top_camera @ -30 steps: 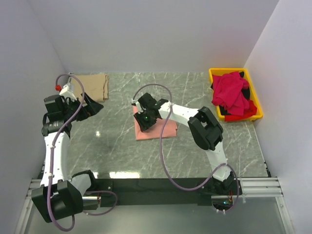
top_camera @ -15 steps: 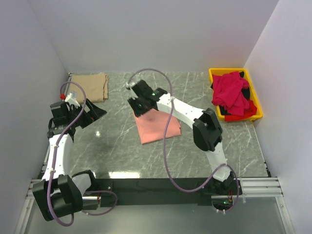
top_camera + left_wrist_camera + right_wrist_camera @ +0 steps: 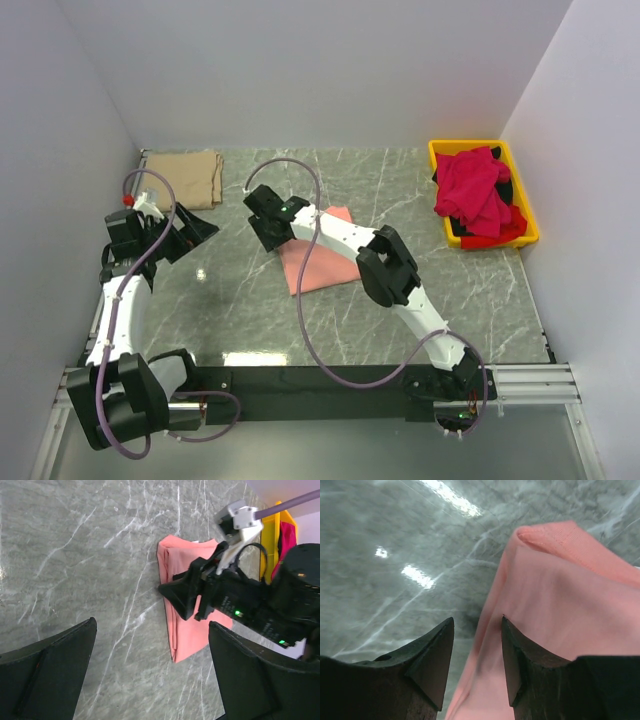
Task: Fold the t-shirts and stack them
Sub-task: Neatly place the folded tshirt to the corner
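Care is what the step in hand asks for, which I judge to be taking hold of the folded salmon-pink t-shirt (image 3: 335, 268) so that it can go onto the stack. The right gripper (image 3: 477, 630) hangs low over the border of this shirt, its fingers a little apart and not pinching anything. One finger (image 3: 427, 655) is over the bare table (image 3: 250, 310) and the other over the cloth, so the folded edge runs straight between them. Most of the shirt lies flat on the side of the second finger.

To do it well, the gripper should come down until both tips reach the table, and then close on all layers together. If it takes only the top layer, the fold will probably open when the shirt is lifted. A slow, low carry should keep the loose part from dragging and unfolding.

The left gripper (image 3: 152, 630) waits with its fingers spread wide and holds nothing. The pink shirt is ahead of it, well apart. The tan-beige t-shirt (image 3: 183, 178) lies flat beyond this gripper, in the far corner, and seems the likely base for the stack. The crimson-red t-shirts (image 3: 470, 190) are heaped in the yellow bin (image 3: 455, 145), far from both grippers.
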{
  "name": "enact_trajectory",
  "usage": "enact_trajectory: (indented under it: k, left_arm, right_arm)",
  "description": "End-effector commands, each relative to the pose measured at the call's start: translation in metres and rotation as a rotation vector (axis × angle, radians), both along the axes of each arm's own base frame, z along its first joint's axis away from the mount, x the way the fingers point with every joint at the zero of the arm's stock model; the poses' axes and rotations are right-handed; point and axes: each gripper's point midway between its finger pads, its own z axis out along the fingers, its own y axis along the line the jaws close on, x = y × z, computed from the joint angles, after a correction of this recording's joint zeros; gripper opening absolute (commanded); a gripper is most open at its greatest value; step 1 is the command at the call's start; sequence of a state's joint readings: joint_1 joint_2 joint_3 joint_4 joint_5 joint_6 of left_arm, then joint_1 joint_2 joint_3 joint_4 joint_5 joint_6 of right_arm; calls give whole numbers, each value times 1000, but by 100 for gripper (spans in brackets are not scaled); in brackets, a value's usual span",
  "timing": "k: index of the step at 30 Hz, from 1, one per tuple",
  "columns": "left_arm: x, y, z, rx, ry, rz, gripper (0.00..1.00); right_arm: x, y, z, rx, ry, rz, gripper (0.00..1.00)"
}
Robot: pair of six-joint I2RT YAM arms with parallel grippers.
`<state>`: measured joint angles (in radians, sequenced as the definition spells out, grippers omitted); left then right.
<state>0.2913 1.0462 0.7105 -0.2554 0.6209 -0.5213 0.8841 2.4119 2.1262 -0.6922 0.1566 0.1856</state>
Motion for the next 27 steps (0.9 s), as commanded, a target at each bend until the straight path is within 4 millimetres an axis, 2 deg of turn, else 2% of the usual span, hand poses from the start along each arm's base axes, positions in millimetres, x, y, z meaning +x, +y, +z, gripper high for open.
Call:
enact_trajectory:
  k: [1,8,11,12,13,14,15,17,18,19,20,21,24,26,27]
  left_arm:
    - [3,4,-4,2,-1,22,99]
    - [-2,-2,-23,-53,56,28,100]
    - [-5,-8,-35,-98,89,22,99]
    - [-4,-12,-34,-107,75,6,99]
    - [-8,-17,-41,-123,91,1,99]
    - [-8,-20,-42,-128,89,-6,99]
    - [-7,-27,-40,-131,66,-31,99]
    - [-11,-38,-50,-151,78,-60,99]
    - [-9,-50,-48,-146,50,-100,99]
    - [-9,-54,-59,-155,81,-99,99]
    - [-9,-60,-61,-162,83,-113,98]
    - [-8,-70,-61,-167,74,-140,98]
    - [-1,-90,-66,-200,76,-186,98]
    - [9,-95,-64,-192,34,-191,99]
    - [5,-113,-73,-198,61,-236,99]
  right_arm:
    - [9,3,2,-1,-40,-35,50]
    - [7,1,-25,-28,-3,-40,46]
    - [6,-6,-42,-60,20,-50,31]
    - [6,-5,-46,-59,37,-45,17]
    - [5,-6,-47,-58,48,-43,10]
    - [6,-6,-44,-45,56,-46,2]
    - [11,-7,-36,-23,54,-54,0]
    - [12,2,-18,57,79,-27,0]
    - [17,4,4,108,68,-22,0]
    - [17,7,15,145,70,-12,0]
    - [19,14,29,205,65,6,0]
    - [16,11,43,242,64,14,0]
    - [19,12,63,337,72,12,0]
    - [22,11,66,371,100,6,0]
    - [24,11,64,378,106,-3,0]
